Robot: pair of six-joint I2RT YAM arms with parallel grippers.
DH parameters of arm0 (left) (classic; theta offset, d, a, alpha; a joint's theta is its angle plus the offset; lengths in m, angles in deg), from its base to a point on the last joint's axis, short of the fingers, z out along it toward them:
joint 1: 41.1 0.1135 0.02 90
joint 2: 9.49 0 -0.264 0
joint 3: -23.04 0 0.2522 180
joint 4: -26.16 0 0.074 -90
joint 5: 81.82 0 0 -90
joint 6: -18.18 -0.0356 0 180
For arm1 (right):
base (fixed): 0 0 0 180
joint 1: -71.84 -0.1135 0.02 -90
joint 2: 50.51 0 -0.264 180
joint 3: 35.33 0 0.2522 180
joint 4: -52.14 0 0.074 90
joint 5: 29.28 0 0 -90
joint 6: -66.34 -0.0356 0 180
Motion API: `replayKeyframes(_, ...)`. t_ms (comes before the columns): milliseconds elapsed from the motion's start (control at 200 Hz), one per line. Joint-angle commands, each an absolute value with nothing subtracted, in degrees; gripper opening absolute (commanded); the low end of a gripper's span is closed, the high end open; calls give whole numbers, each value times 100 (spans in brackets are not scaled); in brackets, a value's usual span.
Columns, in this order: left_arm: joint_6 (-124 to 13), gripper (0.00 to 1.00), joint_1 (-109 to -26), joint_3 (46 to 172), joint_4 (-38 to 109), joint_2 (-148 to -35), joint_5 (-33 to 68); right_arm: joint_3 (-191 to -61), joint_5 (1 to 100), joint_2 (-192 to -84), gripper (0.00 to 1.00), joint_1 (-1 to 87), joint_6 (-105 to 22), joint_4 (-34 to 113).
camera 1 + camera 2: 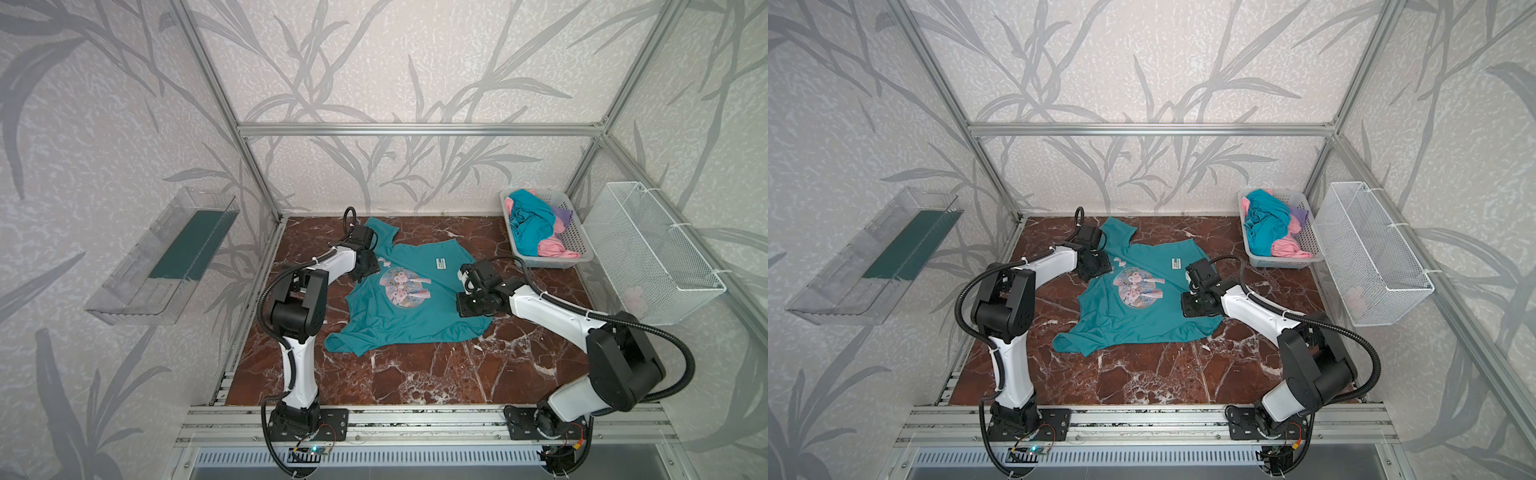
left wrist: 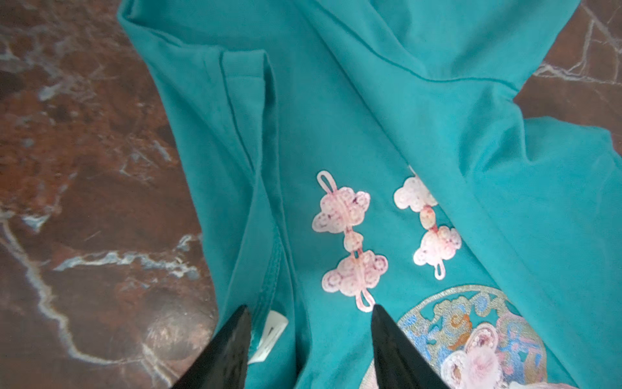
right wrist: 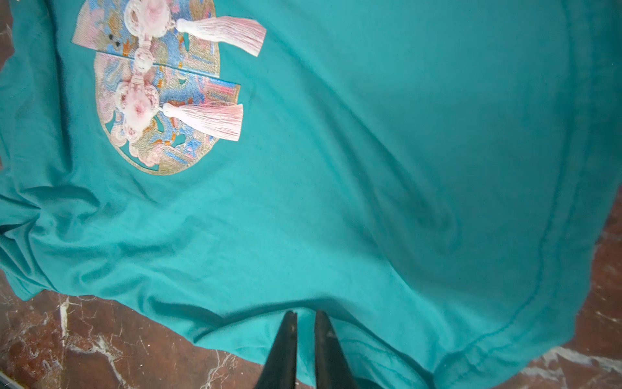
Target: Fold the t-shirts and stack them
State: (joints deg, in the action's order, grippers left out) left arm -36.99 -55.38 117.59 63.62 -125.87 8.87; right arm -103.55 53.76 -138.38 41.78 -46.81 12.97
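The task looks barely begun: no folded shirt or stack shows anywhere. One teal shirt [image 1: 415,320] lies print-up on the table [image 1: 415,374], left of the basket [image 1: 575,239] and nearer the camera. It is spread but rumpled, with no fold made, and the sleeve far from the basket is bunched. A heap [image 1: 534,226] of teal, pink and lilac shirts waits in the basket.

The left gripper [image 2: 310,308] is at the shirt's side away from the basket, jaws spread over the collar [image 2: 272,269] and holding nothing. The right gripper [image 3: 304,313] is at the edge nearest the basket, jaws almost together above the teal cloth, holding nothing. This shirt probably needs smoothing, folding and placing, and then each basket shirt follows.
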Motion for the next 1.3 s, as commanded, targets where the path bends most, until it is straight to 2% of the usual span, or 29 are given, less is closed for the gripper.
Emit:
replayKeyframes(0,-3495,58,-5415,11399,6523,-12415,665,-10370,5516,-13810,14,4167,-4700,1192)
replayKeyframes(315,-3296,60,-4710,9852,6698,-11631,213,-10489,5431,-14074,15,4446,-4741,1232)
replayKeyframes(490,-3323,59,-4627,9749,6933,-11346,45,-10516,5423,-14164,15,4531,-4730,1218)
replayKeyframes(705,-3385,62,-4856,9736,6625,-10915,861,-10516,5380,-14156,15,4534,-4756,1252)
replayKeyframes(1010,-3058,63,-5061,9153,6434,-10740,1028,-10595,5281,-14259,15,4530,-4740,1280)
replayKeyframes(1080,-2962,60,-5111,9059,6307,-10823,1103,-10620,5264,-14292,14,4532,-4734,1273)
replayKeyframes(1125,-2924,54,-5140,9042,6303,-10889,1095,-10630,5264,-14296,14,4537,-4730,1274)
replayKeyframes(1295,-2831,10,-5156,9059,6602,-10813,804,-10607,5323,-14253,14,4537,-4721,1277)
